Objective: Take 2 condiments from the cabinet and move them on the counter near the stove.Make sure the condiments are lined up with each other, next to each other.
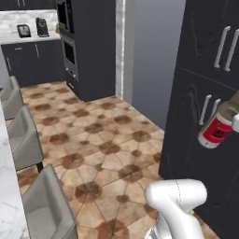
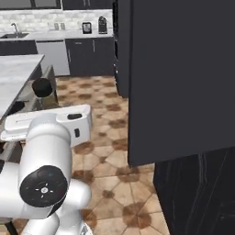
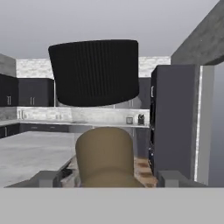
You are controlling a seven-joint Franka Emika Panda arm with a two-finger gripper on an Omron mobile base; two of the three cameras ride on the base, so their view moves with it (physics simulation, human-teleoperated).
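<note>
The taller amber-brown bottle [image 1: 215,129], with a red label, hangs tilted in the air at the right edge of the left base view, in front of black cabinet fronts [image 1: 196,70] that carry grey bar handles. In the hand view this bottle [image 3: 104,151] rises between the two fingertips [image 3: 45,179], its ribbed black cap [image 3: 93,72] uppermost. My gripper [image 3: 107,180] is shut on its body. The maroon bottle and the stove are out of view. A white-grey marble top [image 3: 30,151] lies ahead and to the left in the hand view.
Grey stools [image 1: 25,135] line a marble island edge [image 1: 8,196] on the left. A tall black oven column [image 1: 86,42] stands at the back, and a broad dark panel [image 2: 179,78] looms close on the right. Brown tiled floor [image 1: 98,140] lies open between them.
</note>
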